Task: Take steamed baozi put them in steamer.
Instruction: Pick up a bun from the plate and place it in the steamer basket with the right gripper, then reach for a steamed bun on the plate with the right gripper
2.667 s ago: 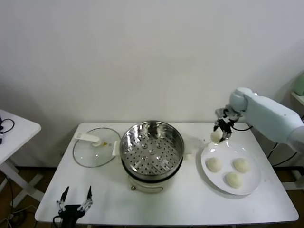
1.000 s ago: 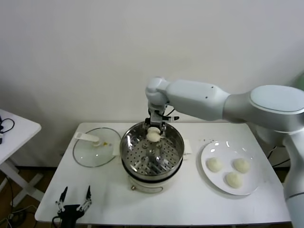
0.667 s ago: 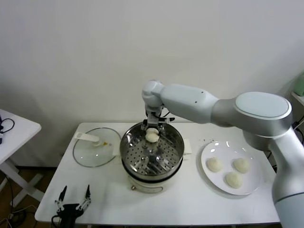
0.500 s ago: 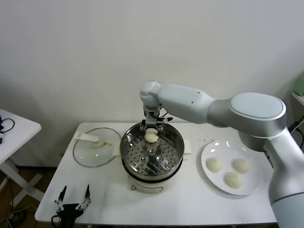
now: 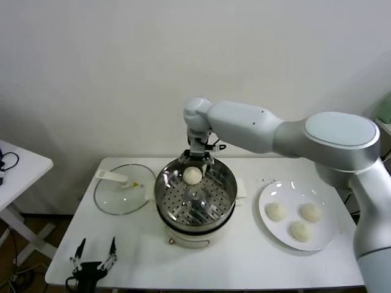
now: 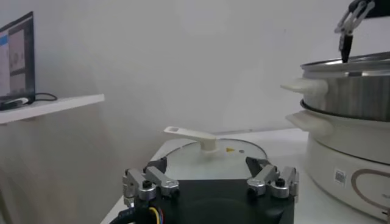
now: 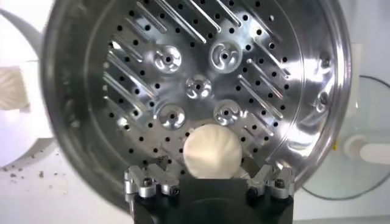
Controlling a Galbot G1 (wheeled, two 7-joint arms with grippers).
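Note:
The steel steamer (image 5: pixel 162 196) stands mid-table on its cream base. One off-white baozi (image 5: pixel 193 176) lies on the back part of its perforated tray (image 7: pixel 183 73). My right gripper (image 5: pixel 197 160) hovers just above that bun, open, its fingers spread on either side of it (image 7: pixel 212 175) and clear of it. Three more baozi (image 5: pixel 275 212), (image 5: pixel 310 212), (image 5: pixel 300 231) lie on the white plate (image 5: pixel 324 243) at the right. My left gripper (image 5: pixel 95 255) is parked open and empty at the table's front left corner, and also shows in the left wrist view (image 6: pixel 210 175).
The glass lid (image 5: pixel 116 200) with a white handle lies flat left of the steamer; it shows in the left wrist view (image 6: pixel 201 152) too, beside the steamer's wall (image 6: pixel 353 103). A side table (image 5: pixel 15 165) stands at far left. My right arm spans above the table's back right.
My right gripper carried one baozi from the plate over to the steamer. In the last half second it opened and rose slightly; the bun now rests on the tray.

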